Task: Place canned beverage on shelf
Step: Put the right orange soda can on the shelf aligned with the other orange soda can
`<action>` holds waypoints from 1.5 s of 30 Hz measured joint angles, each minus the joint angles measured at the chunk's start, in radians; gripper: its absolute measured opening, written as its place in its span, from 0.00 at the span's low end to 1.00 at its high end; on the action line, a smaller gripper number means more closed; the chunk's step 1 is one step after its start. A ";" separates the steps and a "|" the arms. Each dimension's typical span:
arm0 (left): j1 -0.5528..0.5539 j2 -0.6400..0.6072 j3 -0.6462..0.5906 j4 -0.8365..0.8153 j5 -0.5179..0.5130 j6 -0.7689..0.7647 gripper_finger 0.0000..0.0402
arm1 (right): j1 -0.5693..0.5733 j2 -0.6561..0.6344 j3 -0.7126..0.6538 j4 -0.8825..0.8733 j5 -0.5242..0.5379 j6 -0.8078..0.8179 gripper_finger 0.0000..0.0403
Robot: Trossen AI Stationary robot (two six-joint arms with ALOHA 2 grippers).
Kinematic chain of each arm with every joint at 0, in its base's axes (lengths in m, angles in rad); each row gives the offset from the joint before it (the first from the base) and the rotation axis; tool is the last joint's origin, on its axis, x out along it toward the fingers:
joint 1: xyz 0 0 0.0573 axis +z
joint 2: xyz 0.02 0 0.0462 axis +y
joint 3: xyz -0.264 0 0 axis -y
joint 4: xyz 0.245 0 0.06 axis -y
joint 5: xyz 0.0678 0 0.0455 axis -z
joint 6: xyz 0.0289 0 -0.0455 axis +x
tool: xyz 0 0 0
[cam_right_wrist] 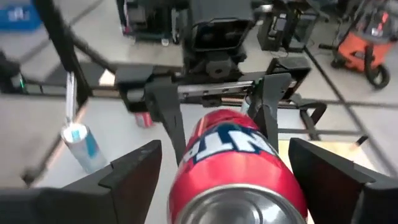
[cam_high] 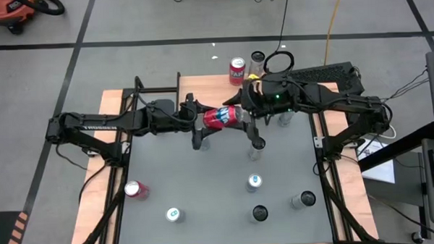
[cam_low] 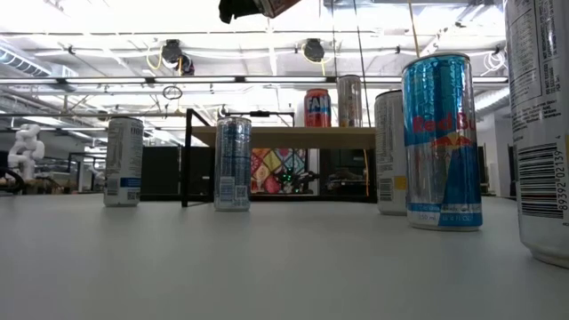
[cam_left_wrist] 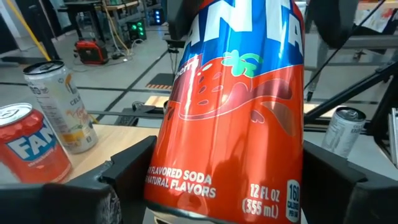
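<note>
- Upper centre, the shelf (cam_high: 223,81) already carries a red Fanta can (cam_high: 237,70) and a pale can (cam_high: 257,63); its left part lies bare.
- Lower counter (cam_high: 204,180): five scattered cans, open middle-left.

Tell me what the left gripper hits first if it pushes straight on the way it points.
Left gripper holds the red Fanta can lengthwise toward the right gripper, whose fingers flank the can's far end. It likely meets that gripper first.

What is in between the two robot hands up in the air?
A red soda can, lying sideways between the left gripper and the right gripper; the high view shows it.
</note>
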 joint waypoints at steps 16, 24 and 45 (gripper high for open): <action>-0.087 -0.003 0.007 0.102 -0.297 0.001 0.76 | -0.007 -0.115 -0.001 0.140 0.138 0.504 0.79; -0.128 -0.004 0.007 0.210 -0.592 0.071 0.76 | 0.040 -0.202 -0.003 0.001 0.415 0.585 0.79; -0.127 0.006 0.007 0.355 -0.706 0.267 0.76 | 0.034 0.019 -0.085 0.432 0.481 0.655 0.79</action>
